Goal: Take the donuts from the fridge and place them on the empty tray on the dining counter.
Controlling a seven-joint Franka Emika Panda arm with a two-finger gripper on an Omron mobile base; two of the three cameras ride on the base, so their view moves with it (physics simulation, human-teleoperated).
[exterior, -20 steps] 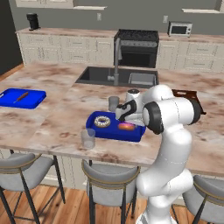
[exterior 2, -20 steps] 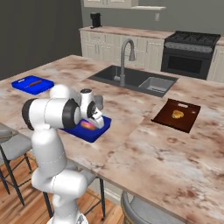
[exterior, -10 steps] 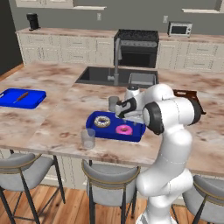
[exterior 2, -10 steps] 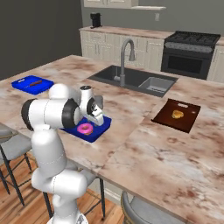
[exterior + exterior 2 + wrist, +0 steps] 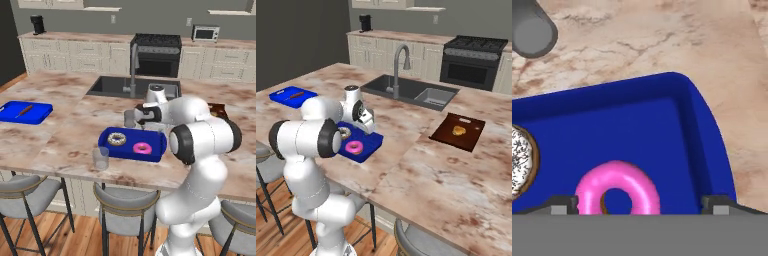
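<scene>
While I hang over the tray, this is how things lie:
Gripper [image 5: 640, 205]: mine, jaws spread wide, nothing btwn them; tips sit either side of the pink donut w/o touching it
Pink donut [image 5: 617, 191]: flat on the tray floor, right under me, free of my fingers; in the left base view it's the right-hand one [image 5: 143, 148]
White donut [image 5: 116, 138]: speckled icing, tan rim, flat in the same tray, just beside the pink one, small gap btwn them; half cut off at the edge of the hand view [image 5: 521, 161]
Tray [image 5: 152, 151]: deep blue, rounded corners, raised rim, both donuts inside; sits on the counter near its front edge
Counter [image 5: 70, 112]: beige-brown marble island w/ a dark sink [image 5: 112, 86] and tap [image 5: 133, 69] behind the tray
Glass [image 5: 100, 158]: clear, upright, just off the tray's front left corner, near the counter edge
Flat blue tray [image 5: 24, 112]: well apart, far left of the counter, smth thin & brown on it
Brown board [image 5: 457, 131]: on the counter past the sink, small tan item on it
Stools [image 5: 25, 197]: grey, along the near edge
</scene>
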